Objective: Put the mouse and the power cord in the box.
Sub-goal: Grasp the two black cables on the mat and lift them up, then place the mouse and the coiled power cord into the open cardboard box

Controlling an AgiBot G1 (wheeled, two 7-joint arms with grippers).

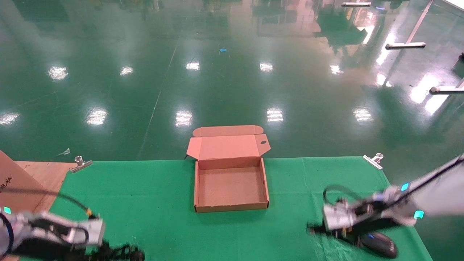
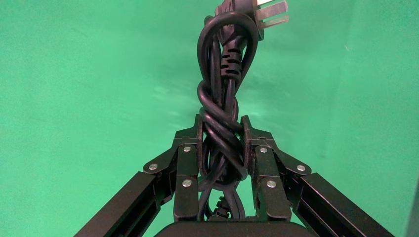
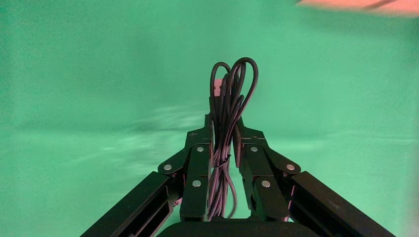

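The box (image 1: 231, 208) lies open in the middle of the green cloth, its lid folded back and nothing inside. At the near left, my left gripper (image 1: 125, 252) (image 2: 222, 124) is shut on the power cord (image 2: 225, 79), a twisted black coil whose plug (image 2: 267, 12) sticks out past the fingertips. My right gripper (image 1: 312, 230) (image 3: 223, 123) at the near right is shut on the bundled thin cable (image 3: 232, 91) of the mouse (image 1: 378, 245). The mouse sits under that arm, near the cloth's front right corner. I cannot tell whether it rests on the cloth.
A bigger brown carton (image 1: 14, 183) stands at the far left on bare wood (image 1: 47, 172). Metal clips (image 1: 81, 163) (image 1: 374, 160) pin the cloth (image 1: 152, 203) at its far corners. Beyond the table edge is shiny green floor.
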